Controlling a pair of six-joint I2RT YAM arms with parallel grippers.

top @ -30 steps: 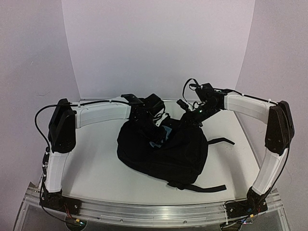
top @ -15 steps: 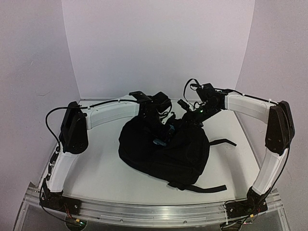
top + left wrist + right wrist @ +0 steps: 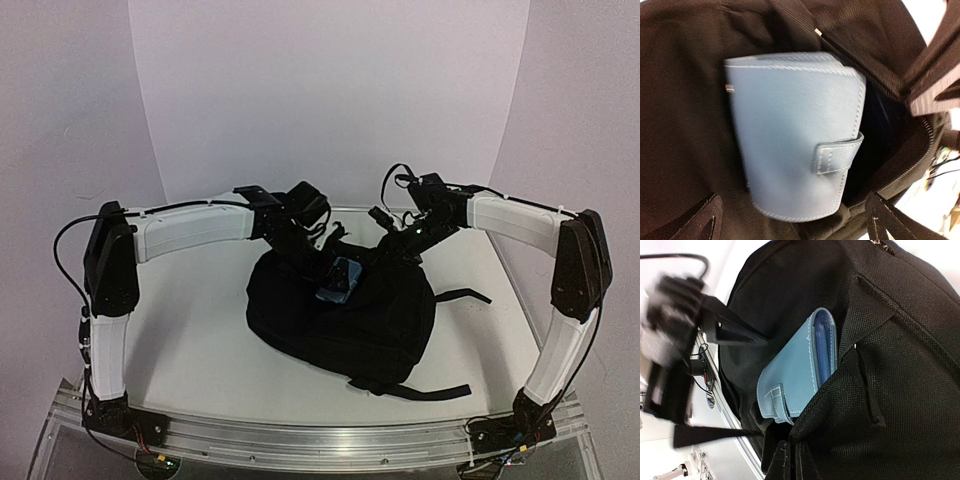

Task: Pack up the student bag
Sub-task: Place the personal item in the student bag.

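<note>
Black fabric student bag (image 3: 340, 320) lies mid-worktop (image 3: 200, 330), long axis left to right, its mouth pointing far. Blue leather wallet (image 3: 795, 135) stands half inside this mouth, long axis pointing down into it, directly before my left hand (image 3: 792, 225), the nearer one, spread wide, released. On the mouth edge my right hand (image 3: 790, 460) is clenched, I judge.

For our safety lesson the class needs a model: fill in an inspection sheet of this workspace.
Surface: white table, student bag lying mid-table.
Job's things: bag black, mouth open; blue folio partly inside it.
Clutter: nothing seen.
Grippers: left tool open over the folio, holding nothing; right tool shut on the bag's rim.
Cables: black loops at left arm and right wrist.
Surroundings: pale backdrop walls.
</note>
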